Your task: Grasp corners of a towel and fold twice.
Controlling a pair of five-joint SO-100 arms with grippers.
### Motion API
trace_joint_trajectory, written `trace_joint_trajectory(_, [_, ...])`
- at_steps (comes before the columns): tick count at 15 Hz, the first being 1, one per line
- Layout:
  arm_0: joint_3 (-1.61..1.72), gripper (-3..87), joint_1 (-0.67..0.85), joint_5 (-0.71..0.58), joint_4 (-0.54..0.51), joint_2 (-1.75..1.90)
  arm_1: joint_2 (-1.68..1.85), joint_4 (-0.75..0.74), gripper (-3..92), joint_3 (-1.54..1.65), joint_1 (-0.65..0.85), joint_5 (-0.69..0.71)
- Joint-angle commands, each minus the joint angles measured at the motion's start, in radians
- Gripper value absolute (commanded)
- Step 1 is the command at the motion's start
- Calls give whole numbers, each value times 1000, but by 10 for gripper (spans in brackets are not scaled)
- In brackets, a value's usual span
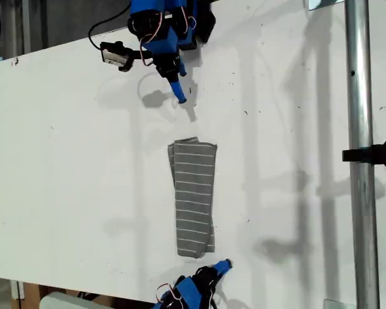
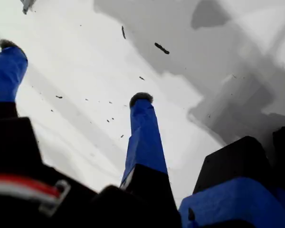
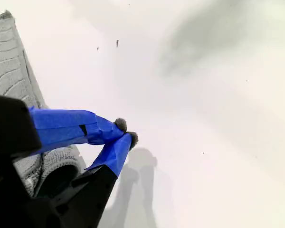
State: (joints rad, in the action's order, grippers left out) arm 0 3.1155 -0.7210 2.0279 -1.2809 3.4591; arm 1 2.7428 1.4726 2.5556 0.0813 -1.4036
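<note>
Towel [image 1: 194,196] folded on table [image 1: 71,154], apart from both hands

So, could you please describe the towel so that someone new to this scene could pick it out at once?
Look at the white table in the exterior view. Near its middle, between the two blue arms, lies the towel, folded into a narrow strip. It is the only cloth there: dark grey with thin white stripes.

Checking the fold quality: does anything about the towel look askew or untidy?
Slightly. The towel lies as a narrow folded strip on the white table, but its layers are not flush: an under-layer peeks out along the exterior view's left edge near the top.
</note>
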Motion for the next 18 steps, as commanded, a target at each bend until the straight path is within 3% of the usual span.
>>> trace_joint_trajectory(1, [8, -7, 32, -14, 3, 8, 5, -48, 442, 12, 21, 3])
trace_joint_trajectory(6, [8, 4, 66, -37, 0, 8, -568, -457, 448, -147, 67, 101])
trace_joint_trajectory(9, [8, 3, 60, -32, 0, 8, -850, -583, 451, -279, 78, 106])
trace_joint_trajectory(18, [8, 10, 49, -32, 0, 8, -1362, -624, 455, -784, 84, 181])
